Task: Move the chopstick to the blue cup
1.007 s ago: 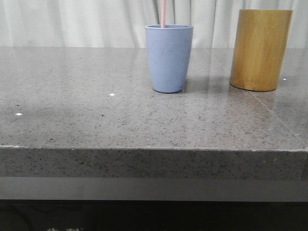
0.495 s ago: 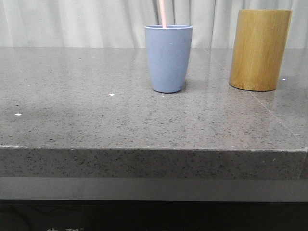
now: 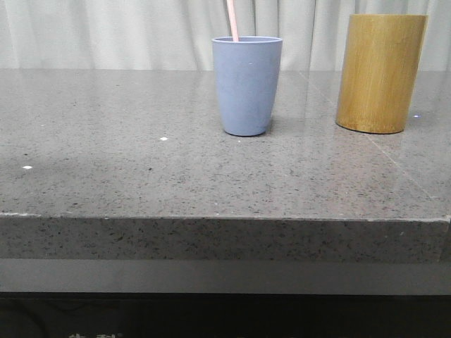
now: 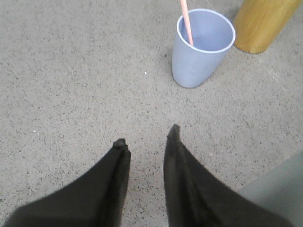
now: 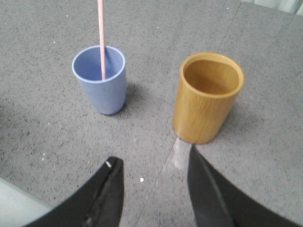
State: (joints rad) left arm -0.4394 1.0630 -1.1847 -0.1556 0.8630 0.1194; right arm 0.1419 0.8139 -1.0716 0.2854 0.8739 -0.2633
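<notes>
A pale pink chopstick (image 3: 232, 20) stands in the blue cup (image 3: 246, 86) on the grey stone table; it also shows in the left wrist view (image 4: 186, 22) and the right wrist view (image 5: 101, 38). The blue cup shows in the left wrist view (image 4: 201, 56) and the right wrist view (image 5: 104, 92). My left gripper (image 4: 147, 140) is open and empty, well short of the cup. My right gripper (image 5: 152, 156) is open and empty, near the foot of the bamboo cylinder. Neither gripper shows in the front view.
A yellow-brown bamboo cylinder (image 3: 380, 72) stands right of the blue cup; its inside looks empty in the right wrist view (image 5: 208, 97). The table's front edge (image 3: 225, 220) runs across the front view. A white curtain hangs behind.
The chopstick has tipped from near upright to leaning left in the blue cup. The cup and cylinder stay put.
</notes>
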